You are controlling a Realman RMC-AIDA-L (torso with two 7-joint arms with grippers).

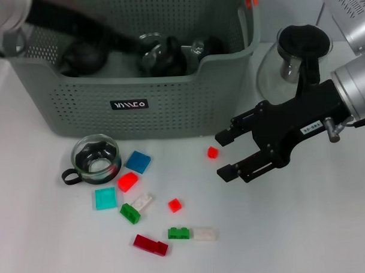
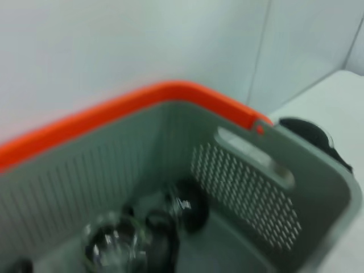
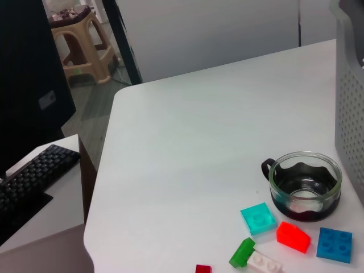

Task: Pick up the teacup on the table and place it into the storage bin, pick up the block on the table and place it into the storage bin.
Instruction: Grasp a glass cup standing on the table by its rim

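A glass teacup (image 1: 96,158) with a black handle stands on the table in front of the storage bin (image 1: 170,116), and also shows in the right wrist view (image 3: 305,185). Loose blocks lie around it: blue (image 1: 138,161), red (image 1: 128,181), teal (image 1: 105,198), green (image 1: 130,213) and several more. My right gripper (image 1: 223,154) hovers open just right of a small red block (image 1: 212,152), which lies level with the gap between its fingertips. My left gripper (image 1: 144,47) is above the bin, over the glass cups (image 2: 114,244) inside.
A glass carafe (image 1: 294,61) with a black handle stands right of the bin, behind my right arm. The bin's handle is orange (image 2: 114,111). In the right wrist view, the table's left edge (image 3: 105,170) drops off toward a stool and a keyboard.
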